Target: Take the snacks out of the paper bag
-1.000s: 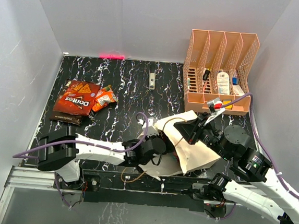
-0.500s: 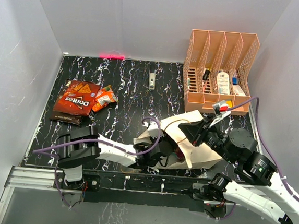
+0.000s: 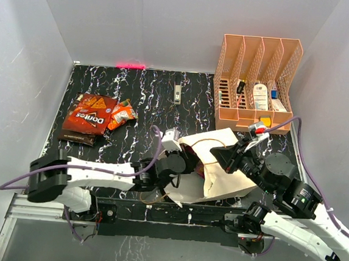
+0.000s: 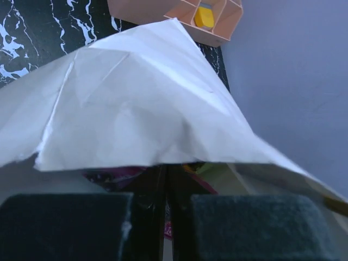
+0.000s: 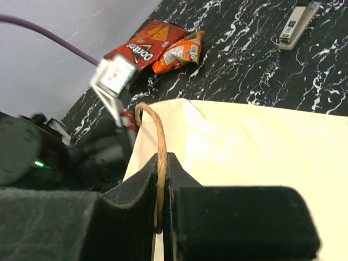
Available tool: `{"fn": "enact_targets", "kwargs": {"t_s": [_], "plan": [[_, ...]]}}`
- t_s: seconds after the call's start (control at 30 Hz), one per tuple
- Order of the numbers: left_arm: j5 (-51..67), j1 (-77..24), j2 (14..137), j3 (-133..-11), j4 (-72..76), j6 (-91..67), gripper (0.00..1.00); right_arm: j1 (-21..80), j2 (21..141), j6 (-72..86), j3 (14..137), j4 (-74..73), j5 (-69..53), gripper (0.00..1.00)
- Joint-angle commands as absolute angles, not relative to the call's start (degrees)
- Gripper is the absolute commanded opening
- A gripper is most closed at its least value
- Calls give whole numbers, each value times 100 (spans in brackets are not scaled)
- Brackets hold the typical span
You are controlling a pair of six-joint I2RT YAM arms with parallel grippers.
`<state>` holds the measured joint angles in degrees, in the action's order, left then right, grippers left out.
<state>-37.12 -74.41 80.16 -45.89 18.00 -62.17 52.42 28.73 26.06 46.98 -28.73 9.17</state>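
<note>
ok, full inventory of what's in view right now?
paper bag: one, cream, near centre
cord handle: one, brown, bag rim
Doritos packet: one, red, table left
orange packet: one, beside Doritos
dark packet: one, brown, under Doritos
purple packet: one, inside bag
stapler: one, grey, far centre
file organiser: one, peach, far right
bottles: several, mostly white, in organiser
table: black marbled
left gripper: shut, in bag mouth
right gripper: shut on cord handle

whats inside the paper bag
Under the paper bag flap, the left wrist view shows a purple packet edge and a pink-green packet edge. Anything deeper is covered by the paper.
</note>
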Motion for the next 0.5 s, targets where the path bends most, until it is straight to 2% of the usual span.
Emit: {"fn": "enact_targets", "kwargs": {"t_s": [0.0,0.3,0.47], "plan": [[-3405,-7449,7161,-4629,1398,-5953,0,5231,2853,2620,4737,-2714,1160,7],[-3090,-7449,6072,-4451,330,-5633,0,5234,2769,2635,4677,-2742,1389,7],[-2985,-7448,6066,-4132,-237,-6235,0,5236,2836,2661,4696,-2713,1350,7]]}}
